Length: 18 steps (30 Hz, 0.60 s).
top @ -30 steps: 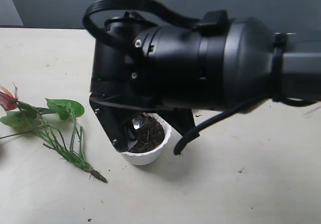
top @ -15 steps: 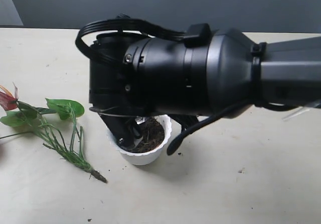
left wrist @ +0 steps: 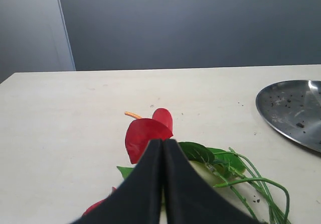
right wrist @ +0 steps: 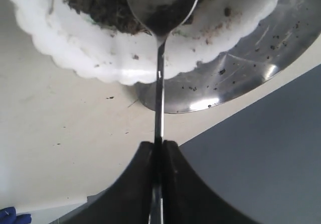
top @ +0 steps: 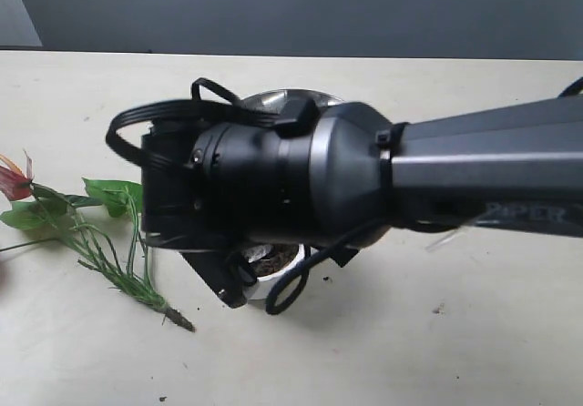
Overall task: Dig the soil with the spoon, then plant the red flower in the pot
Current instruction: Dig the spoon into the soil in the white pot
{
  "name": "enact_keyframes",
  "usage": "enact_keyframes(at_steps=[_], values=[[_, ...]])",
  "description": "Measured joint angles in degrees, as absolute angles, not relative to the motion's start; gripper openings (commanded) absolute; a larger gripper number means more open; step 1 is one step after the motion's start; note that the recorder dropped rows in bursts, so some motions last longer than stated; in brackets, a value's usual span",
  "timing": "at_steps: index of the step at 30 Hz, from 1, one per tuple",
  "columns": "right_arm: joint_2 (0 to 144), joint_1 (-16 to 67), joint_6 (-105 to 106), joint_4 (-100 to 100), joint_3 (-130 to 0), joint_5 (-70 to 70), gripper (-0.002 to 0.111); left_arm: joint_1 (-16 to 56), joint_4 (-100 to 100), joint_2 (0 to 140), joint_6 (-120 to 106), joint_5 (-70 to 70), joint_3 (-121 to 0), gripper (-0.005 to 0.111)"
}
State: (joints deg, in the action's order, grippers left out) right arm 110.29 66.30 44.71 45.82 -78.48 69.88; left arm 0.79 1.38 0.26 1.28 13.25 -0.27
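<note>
The right end effector [right wrist: 159, 146] is clamped shut on the thin handle of the spoon [right wrist: 161, 5]. The spoon's long axis runs straight out from between the jaws, so the oval bowl sits at the far end, directly ahead of the grip. That bowl lies across the scalloped rim of the pot [right wrist: 100, 58] and over the soil [right wrist: 90, 3]. Whether it is pressed into the earth or only resting on it cannot be told from the wrist view. Digging therefore looks like a matter of driving the spoon along its own line, down into the pot. A steel plate [right wrist: 241, 68] dusted with crumbs stands just behind the pot.

In the exterior view the right arm covers nearly all of the pot. The red flower [top: 91, 233] lies flat on the tabletop [top: 455, 351], well to the left of it. Its bare stem end points toward the pot and its blooms point away. The left end effector [left wrist: 162, 142] hangs over the blooms with its jaws pressed together and nothing between them. It is plainly the nearer one for the planting step, which has not begun.
</note>
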Motion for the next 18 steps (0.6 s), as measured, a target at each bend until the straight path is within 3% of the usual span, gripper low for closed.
enact_keyframes(at_steps=[18], values=[[108.96,64.65,42.39,51.69,-78.48,69.74,-0.001,0.79,1.38,0.26,1.28,13.25,-0.27,0.001]])
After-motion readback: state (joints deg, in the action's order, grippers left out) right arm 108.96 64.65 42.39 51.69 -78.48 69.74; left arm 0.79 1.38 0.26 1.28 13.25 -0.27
